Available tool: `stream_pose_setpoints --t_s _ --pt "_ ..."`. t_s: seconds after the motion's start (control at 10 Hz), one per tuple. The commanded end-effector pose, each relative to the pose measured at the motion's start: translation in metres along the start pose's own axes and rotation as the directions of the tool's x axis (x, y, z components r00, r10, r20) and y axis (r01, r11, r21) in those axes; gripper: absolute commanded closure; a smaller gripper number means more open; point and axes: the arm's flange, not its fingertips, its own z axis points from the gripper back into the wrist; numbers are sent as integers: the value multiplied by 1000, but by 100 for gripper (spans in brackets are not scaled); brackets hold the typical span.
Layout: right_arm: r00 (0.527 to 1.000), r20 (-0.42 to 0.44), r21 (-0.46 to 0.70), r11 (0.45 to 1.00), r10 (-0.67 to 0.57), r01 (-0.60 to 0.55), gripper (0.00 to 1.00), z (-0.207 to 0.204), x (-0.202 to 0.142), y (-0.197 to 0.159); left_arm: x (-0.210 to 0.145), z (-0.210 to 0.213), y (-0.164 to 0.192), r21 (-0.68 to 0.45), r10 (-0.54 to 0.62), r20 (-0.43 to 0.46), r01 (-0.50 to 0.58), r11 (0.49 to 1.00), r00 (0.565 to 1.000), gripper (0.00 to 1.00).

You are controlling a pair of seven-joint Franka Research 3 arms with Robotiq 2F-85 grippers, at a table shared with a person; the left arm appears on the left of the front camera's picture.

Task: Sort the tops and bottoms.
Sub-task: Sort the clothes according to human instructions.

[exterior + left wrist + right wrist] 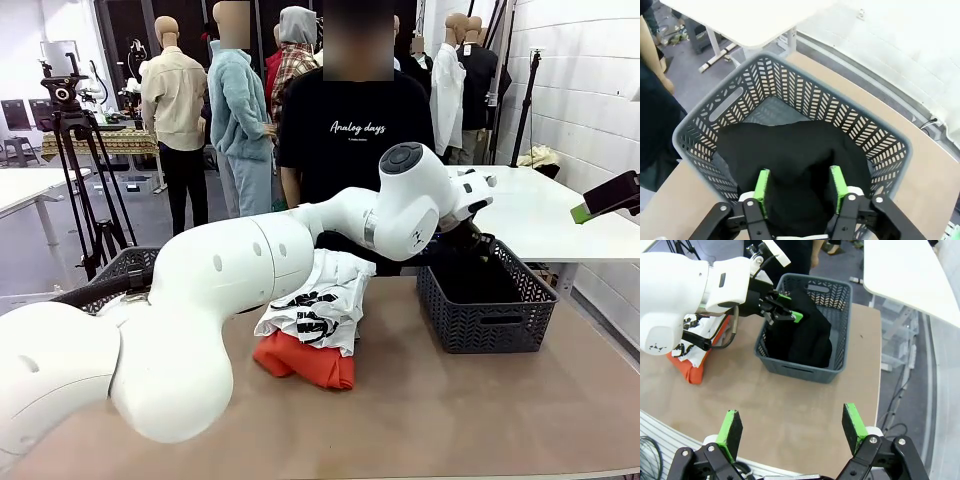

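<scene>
Left claw (798, 170): parted above black garment (790, 145) in basket (705, 125); contact unclear.
Right claw (792, 427): open over table (790, 390).
Orange top (310, 365): mostly under tee (325, 290), 9 o'clock of basket.

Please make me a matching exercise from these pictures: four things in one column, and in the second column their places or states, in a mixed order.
Things:
1. white tee
2. orange top
3. black garment
4. right gripper

Places or states:
A. inside the basket
B. open, above the table
C. lying on the orange top
D. under the white tee

Pairs: 1-C, 2-D, 3-A, 4-B
</scene>
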Motion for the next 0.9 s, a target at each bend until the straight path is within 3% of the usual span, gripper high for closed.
stream_pose_setpoints --t_s 0.0,0.4,0.5,0.8 --pt "1000 -7 -1 1000 2 -2 0 -1 -1 0 54 -27 -1 -39 12 -27 -13 999 1000 9" --pt "1000 -7 -1 1000 2 -2 0 -1 -1 0 58 -3 -6 -52 -14 11 15 999 1000 9" --pt "1000 -7 -1 1000 2 -2 0 -1 -1 0 15 20 -5 -18 1 6 -1 1000 1000 9" --pt "1000 -7 -1 1000 2 -2 0 -1 -1 0 15 20 -5 -18 1 6 -1 1000 1000 9"
